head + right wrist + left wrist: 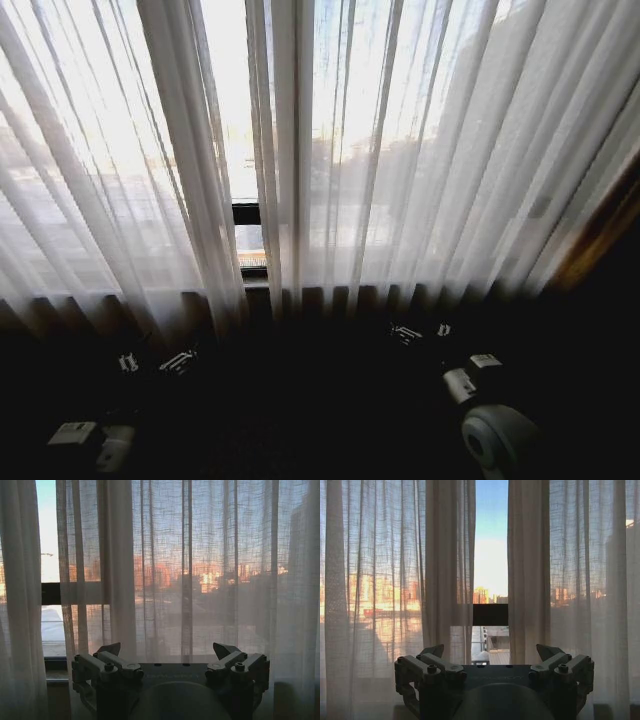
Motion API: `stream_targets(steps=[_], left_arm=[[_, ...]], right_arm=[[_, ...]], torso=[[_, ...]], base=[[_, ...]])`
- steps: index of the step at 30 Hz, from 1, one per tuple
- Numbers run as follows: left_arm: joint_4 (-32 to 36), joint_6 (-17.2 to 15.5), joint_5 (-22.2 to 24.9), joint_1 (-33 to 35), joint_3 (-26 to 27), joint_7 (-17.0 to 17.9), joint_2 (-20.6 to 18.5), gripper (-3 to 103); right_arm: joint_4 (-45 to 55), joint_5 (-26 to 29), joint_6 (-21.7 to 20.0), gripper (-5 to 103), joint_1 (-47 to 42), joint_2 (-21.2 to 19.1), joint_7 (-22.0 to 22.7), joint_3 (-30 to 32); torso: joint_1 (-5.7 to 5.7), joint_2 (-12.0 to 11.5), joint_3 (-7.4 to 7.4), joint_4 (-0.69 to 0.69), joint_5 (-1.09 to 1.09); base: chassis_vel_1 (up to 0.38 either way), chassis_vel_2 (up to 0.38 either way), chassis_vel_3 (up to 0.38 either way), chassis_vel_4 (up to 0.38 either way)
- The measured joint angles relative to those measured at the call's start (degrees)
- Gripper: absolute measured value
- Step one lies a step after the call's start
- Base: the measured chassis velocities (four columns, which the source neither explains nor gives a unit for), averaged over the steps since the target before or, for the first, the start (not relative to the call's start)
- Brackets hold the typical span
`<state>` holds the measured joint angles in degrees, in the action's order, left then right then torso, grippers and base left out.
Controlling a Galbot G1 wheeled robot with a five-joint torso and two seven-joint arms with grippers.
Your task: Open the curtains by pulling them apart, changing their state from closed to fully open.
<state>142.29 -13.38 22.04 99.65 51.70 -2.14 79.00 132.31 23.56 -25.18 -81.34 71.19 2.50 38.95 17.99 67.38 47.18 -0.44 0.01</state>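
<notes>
The curtains (420,150) hang ahead, parted by a narrow gap; light, soft sheer, probably slippery, best pinched at each inner edge. Left hand (490,660) and right hand (169,656) both gape empty.

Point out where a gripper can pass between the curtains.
One free slot: the narrow gap between the left curtain and right curtain, with the window frame bar behind it. Elsewhere pleats hang dense. The left gripper and right gripper sit low, jaws open.
</notes>
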Motion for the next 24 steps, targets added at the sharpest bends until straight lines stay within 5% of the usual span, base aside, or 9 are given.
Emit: stream_targets(steps=[24], left_arm=[[0.02,0.25,-0.07,0.37,-0.05,-0.04,0.30,100]], right_arm=[[-0.67,-0.31,0.35,100,0.39,-0.15,-1.90,0.04]], torso=[[0.00,0.00,0.00,0.00,0.00]], base=[[-0.003,0.007,0.002,-0.007]])
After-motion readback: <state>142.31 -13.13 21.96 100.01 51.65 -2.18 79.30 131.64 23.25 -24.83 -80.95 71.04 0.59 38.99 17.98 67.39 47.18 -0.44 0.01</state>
